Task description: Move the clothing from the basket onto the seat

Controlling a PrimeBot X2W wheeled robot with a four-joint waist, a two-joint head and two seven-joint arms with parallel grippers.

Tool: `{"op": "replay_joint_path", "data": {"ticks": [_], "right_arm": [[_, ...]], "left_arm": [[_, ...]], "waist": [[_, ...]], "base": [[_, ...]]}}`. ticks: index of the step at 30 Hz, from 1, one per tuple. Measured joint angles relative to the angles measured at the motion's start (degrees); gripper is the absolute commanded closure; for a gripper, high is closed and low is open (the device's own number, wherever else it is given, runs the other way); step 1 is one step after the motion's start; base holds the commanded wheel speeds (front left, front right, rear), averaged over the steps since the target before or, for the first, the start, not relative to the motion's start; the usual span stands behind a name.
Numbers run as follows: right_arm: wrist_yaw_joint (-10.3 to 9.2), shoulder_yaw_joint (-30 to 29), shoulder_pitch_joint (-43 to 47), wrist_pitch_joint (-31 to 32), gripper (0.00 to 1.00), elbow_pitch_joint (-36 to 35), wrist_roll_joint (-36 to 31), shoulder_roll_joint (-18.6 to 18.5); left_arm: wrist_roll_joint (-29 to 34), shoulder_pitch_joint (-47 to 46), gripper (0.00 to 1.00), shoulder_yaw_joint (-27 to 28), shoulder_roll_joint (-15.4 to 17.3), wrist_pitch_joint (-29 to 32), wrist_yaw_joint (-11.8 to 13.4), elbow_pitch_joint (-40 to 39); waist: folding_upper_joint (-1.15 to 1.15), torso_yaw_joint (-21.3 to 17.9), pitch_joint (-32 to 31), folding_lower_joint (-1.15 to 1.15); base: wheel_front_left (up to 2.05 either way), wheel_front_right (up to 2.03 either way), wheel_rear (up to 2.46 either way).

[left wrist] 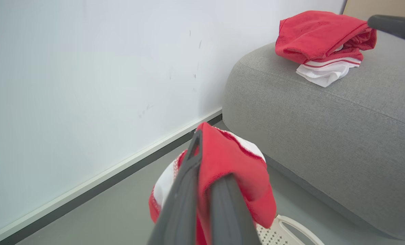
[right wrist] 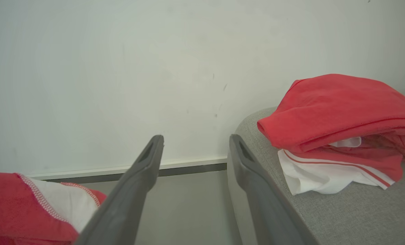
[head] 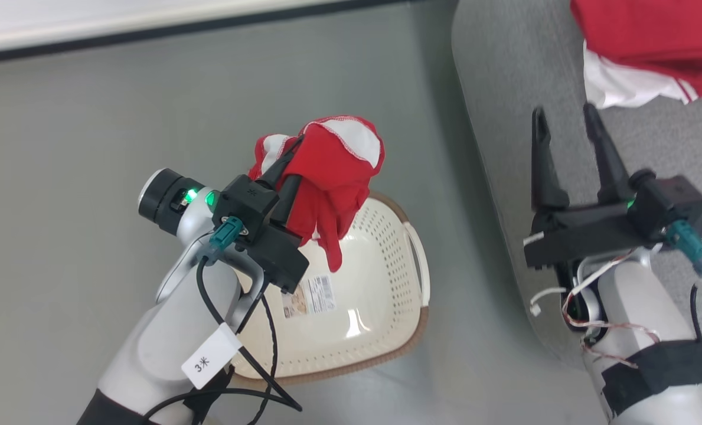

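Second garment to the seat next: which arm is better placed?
Left. The left gripper is shut on the second garment, held above the basket. The right gripper is open over the seat, holding nothing; the first garment lies there already.

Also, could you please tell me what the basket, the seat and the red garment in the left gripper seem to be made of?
Basket: likely moulded plastic, cream, glossy, with holes and highlights. Seat: grey woven upholstery, matte, visible weave. Red garment in the left gripper: soft fabric, probably knit; it drapes limply, with stitched edges.
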Motion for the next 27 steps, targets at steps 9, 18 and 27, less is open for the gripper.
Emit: {"op": "replay_joint_path", "data": {"ticks": [9, 18, 27], "right_arm": [[0.47, 0.20, 3.91, 0.00, 0.00, 1.98, -0.12, -0.02], [0.68, 0.24, 8.66, 0.00, 0.00, 2.79, -0.36, -0.48], [2.13, 3.77, 14.72, 0.01, 0.00, 4.65, -0.37, 0.23]], "left_arm": [[-1.19, 0.63, 1.00, -0.79, -0.83, -0.01, -1.07, -0.85], [-3.09, 3.55, 1.00, -1.58, -1.49, -0.01, -1.55, -0.54], [-3.89, 7.49, 1.00, -2.94, -1.64, 0.00, -2.00, 0.19]], "waist": [[-0.01, 2.54, -7.83, 0.00], [-0.01, 5.22, -15.59, 0.00], [0.00, 7.84, -23.36, 0.00]], "base": [[0.00, 0.00, 0.00], [0.00, 0.00, 0.00], [0.00, 0.00, 0.00]]}}
